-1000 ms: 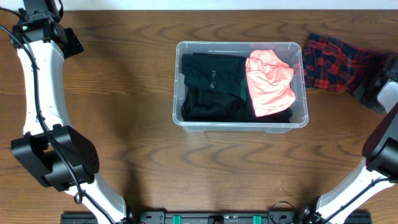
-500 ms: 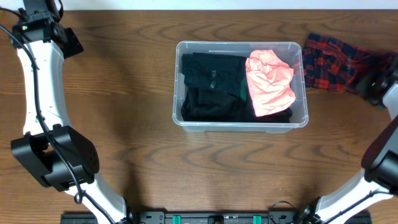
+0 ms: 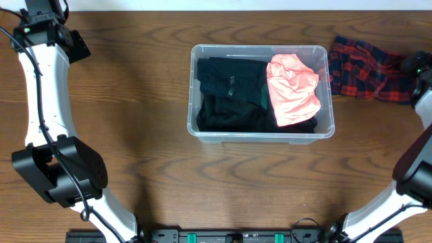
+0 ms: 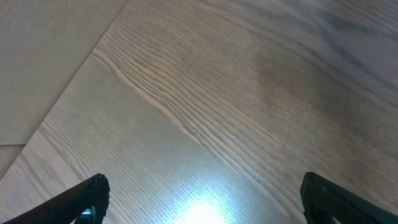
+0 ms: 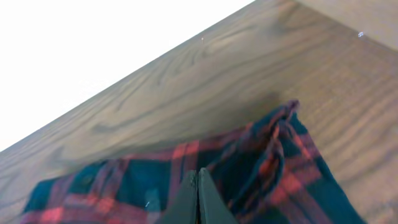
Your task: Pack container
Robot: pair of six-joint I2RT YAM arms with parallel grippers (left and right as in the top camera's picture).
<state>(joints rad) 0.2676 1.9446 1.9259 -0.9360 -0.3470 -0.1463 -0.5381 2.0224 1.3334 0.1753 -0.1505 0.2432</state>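
Left gripper [image 4: 202, 191] hung wide open over the wooden table [image 4: 249, 93], upper left. Right gripper [image 5: 198, 185] was pinched shut above the plaid cloth [image 5: 261, 155], right of the clothes-filled container [image 3: 260, 136].

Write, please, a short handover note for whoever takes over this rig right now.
Left gripper: open, empty, above the table at its far left corner.
Right gripper: shut, at the plaid cloth, right of the container; whether it pinches the fabric is unclear.
Done: black clothing and a pink garment lie in the container.
Left: the plaid cloth lies on the table, outside the container; it probably goes in next.
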